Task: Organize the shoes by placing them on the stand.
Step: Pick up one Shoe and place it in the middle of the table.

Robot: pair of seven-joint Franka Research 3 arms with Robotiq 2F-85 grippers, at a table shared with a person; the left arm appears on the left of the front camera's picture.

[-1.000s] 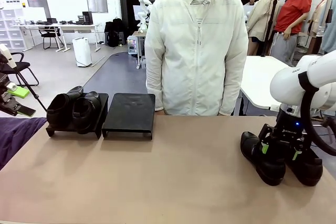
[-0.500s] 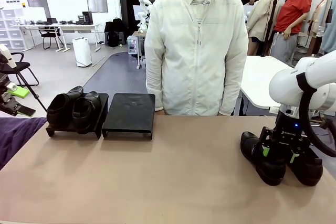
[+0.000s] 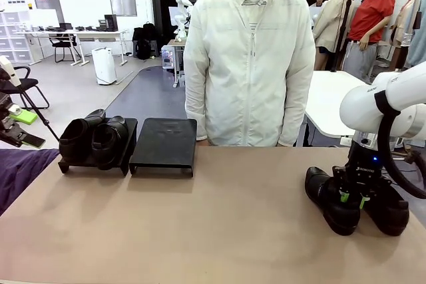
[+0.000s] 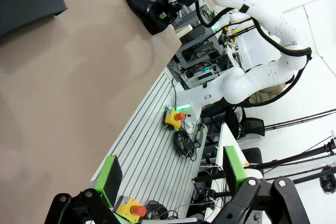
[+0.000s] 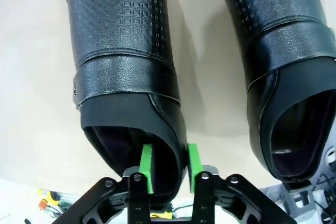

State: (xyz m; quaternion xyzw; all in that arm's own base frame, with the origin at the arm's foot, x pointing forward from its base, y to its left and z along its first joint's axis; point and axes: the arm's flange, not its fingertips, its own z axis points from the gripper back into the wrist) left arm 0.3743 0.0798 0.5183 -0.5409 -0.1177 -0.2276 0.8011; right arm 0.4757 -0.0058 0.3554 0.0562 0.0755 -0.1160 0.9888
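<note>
Black-and-green left gripper [image 3: 23, 129]: sitting at the far left edge of the front view, largely cut off. In its own wrist view [image 4: 170, 182] the fingers are standing wide apart, gripping nothing. It is hanging past the table [image 4: 63, 87] edge, over a slotted metal bench carrying a yellow stop button [image 4: 176, 118].

Purple cloth [image 3: 20, 167]: lying at the table's left side, cropped by the frame.

Left platform [image 3: 132, 134] of the stand: resting at the table's far left and bearing a first shoe [image 3: 80, 139] and a second shoe [image 3: 110, 139] side by side. The pair is covering most of its top.

Right platform [image 3: 164, 141]: sitting just beside the left one, in front of the person.

Person [image 3: 249, 64]: standing behind the table in a white jacket, hands hiding below the far edge.

Third shoe [image 3: 331, 199]: lying on the table [image 3: 226, 224] at the right, well apart from the stand and partly masked by the arm.

Right gripper [image 3: 353, 197]: reaching down at this shoe. In the right wrist view [image 5: 169, 165] the green pads [image 5: 146, 166] are straddling the side wall of its heel opening [image 5: 123, 51], one inside and one outside. Whether they are pressing it cannot be told.

Fourth shoe [image 3: 389, 212]: lying just beside the third [image 5: 283, 51], its toe end running out of the wrist frame.
</note>
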